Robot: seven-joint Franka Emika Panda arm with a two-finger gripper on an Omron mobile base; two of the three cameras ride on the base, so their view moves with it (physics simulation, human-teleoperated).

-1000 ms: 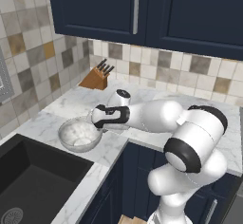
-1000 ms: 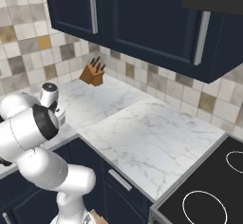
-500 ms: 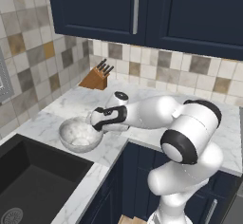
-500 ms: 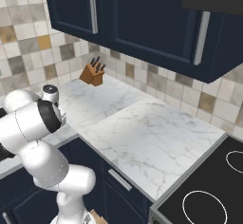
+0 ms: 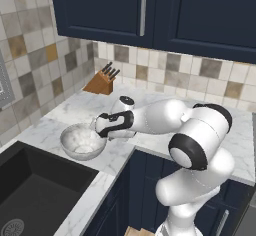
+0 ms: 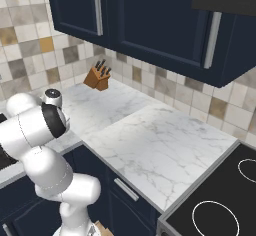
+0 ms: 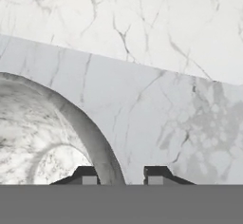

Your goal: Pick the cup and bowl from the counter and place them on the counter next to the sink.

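Observation:
The grey-white speckled bowl point(image 5: 81, 141) sits upright on the white marble counter point(image 5: 75, 111), just behind the black sink point(image 5: 35, 195). My gripper point(image 5: 98, 127) hangs over the bowl's right rim. In the hand view the gripper point(image 7: 121, 175) straddles the bowl point(image 7: 42, 137) rim, with one fingertip point(image 7: 85, 174) inside against the wall. The other fingertip stands outside, with a gap to the rim, so the jaws are open. The cup is out of view.
A wooden knife block point(image 5: 101, 82) stands against the tiled backsplash behind the bowl, also seen as the knife block point(image 6: 96, 78) in the right base view. A black stove top point(image 6: 225, 200) lies at the far right. Navy wall cabinets hang overhead.
The arm's elbow has barely moved while the hand stays at the bowl's rim. The bowl rests in the same spot beside the sink.

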